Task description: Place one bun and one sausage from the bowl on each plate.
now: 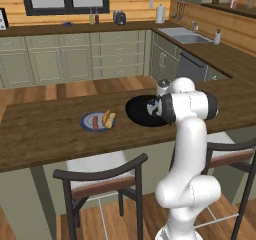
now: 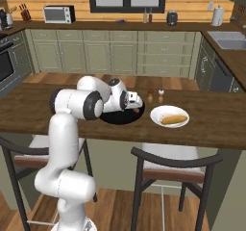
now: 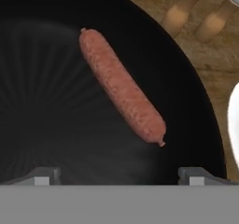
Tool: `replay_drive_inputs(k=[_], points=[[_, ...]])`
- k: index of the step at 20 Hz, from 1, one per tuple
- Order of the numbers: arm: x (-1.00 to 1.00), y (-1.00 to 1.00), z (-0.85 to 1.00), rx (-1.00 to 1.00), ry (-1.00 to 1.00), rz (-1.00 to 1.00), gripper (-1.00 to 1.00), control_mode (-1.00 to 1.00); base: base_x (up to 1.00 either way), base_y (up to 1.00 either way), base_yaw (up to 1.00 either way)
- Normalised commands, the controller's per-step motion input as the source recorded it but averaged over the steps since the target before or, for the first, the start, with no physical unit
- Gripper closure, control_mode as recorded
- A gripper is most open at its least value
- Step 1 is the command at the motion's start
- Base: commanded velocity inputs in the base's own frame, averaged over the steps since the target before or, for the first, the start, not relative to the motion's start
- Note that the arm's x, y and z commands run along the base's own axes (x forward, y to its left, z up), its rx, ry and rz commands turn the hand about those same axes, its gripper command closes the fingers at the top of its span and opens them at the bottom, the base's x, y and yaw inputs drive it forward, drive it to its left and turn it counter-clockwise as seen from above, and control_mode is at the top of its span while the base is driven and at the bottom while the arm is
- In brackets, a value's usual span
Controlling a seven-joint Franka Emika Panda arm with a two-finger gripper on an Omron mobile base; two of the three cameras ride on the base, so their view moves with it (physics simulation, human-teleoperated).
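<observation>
The black bowl (image 3: 42, 101) holds a single reddish sausage (image 3: 122, 87) lying on a slant. My gripper (image 3: 120, 176) hangs just above the bowl, open, its fingertips (image 3: 44, 176) wide apart and the sausage ahead of them. In the right base view the gripper (image 2: 136, 108) is over the bowl (image 2: 115, 118), beside the sausage (image 2: 138, 111). The white plate (image 2: 158, 110) to the bowl's right carries a bun (image 2: 173, 119). The blue-grey plate (image 1: 87, 118) left of the bowl (image 1: 137, 109) carries a sausage (image 1: 96, 125) and a bun (image 1: 107, 118).
Salt and pepper shakers (image 2: 155, 96) stand just behind the bowl and the white plate. Two chairs (image 1: 100, 176) are tucked under the near edge of the wooden counter (image 1: 45, 129). A sink (image 1: 182, 34) sits on the far counter.
</observation>
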Motion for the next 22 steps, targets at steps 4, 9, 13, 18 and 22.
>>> replay_drive_inputs(k=[4, 9, 13, 18, 22], points=[[0.28, -0.02, -0.01, 0.00, -0.03, 0.00, -1.00, -1.00, 0.00, 0.00, 0.00], [0.38, -0.15, -0.02, 0.03, -0.01, 0.00, -1.00, -1.00, 0.00, 0.00, 0.00], [0.40, -0.40, -0.16, 0.22, 0.00, -0.02, -1.00, -1.00, 0.00, 0.00, 0.00], [0.38, -0.32, -0.09, 0.06, 0.00, -0.05, -1.00, -1.00, 0.00, 0.00, 0.00], [0.08, -0.04, -0.16, 0.00, 0.00, -0.03, -1.00, -1.00, 0.00, 0.00, 0.00]])
